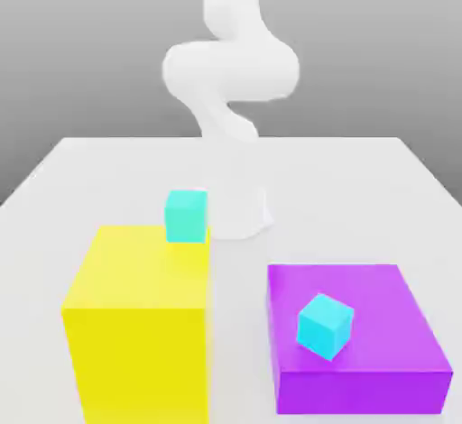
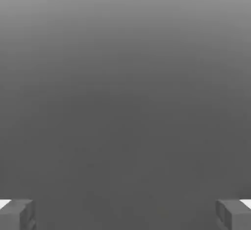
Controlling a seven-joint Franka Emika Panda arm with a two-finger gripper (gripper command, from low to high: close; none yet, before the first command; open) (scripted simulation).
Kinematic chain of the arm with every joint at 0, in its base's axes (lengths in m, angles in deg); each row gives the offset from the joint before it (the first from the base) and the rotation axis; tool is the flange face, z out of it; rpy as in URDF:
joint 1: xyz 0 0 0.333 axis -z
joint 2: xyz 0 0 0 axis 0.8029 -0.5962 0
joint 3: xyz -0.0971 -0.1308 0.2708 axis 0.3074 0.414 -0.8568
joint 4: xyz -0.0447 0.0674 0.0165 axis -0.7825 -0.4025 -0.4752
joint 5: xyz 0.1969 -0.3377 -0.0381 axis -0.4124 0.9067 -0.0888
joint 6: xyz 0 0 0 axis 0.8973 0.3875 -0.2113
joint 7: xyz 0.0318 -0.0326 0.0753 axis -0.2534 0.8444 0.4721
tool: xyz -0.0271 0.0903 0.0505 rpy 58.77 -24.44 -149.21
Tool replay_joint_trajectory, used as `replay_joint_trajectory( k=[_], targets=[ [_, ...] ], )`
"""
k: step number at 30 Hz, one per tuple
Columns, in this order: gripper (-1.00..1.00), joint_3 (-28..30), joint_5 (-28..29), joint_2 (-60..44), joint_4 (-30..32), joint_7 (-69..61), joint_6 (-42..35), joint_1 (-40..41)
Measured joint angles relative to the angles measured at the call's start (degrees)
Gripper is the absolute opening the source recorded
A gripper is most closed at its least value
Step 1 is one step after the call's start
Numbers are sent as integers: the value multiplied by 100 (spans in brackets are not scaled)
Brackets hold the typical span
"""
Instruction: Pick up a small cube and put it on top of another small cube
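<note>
Both small cubes are in view. In the exterior view a cyan cube (image 1: 186,215) sits at the far edge of the big yellow block's (image 1: 135,323) top. A second cyan cube (image 1: 324,325) rests, turned a little, on the low purple block (image 1: 397,341). The white arm (image 1: 230,70) rises coiled behind them at the middle of the table. In the hand view my gripper (image 2: 125,215) is open, its two grey fingertips (image 2: 17,215) far apart, with nothing between them and only plain grey background ahead.
The white table (image 1: 90,179) stretches around the arm's base (image 1: 242,219). The tall yellow block stands near the front on the exterior view's left, the flatter purple block on its right, with a narrow gap between them.
</note>
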Motion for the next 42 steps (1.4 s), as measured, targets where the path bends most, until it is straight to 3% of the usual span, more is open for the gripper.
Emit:
replay_joint_trajectory(
  k=[9,20,26,34,37,38,42],
  targets=[
    [0,-447,794,-1924,-343,2268,260,1296],
    [0,-214,1314,-4180,-740,4682,625,2272],
    [0,27,1007,-5317,-924,5606,925,2554],
    [0,178,-70,-6704,-1162,6354,1378,3092],
    [0,178,-196,-7323,-1299,6400,1805,3148],
    [-100,178,-201,-7505,-1338,6405,1943,3150],
    [-100,178,-203,-7506,-1338,6403,1956,3150]
  ],
)
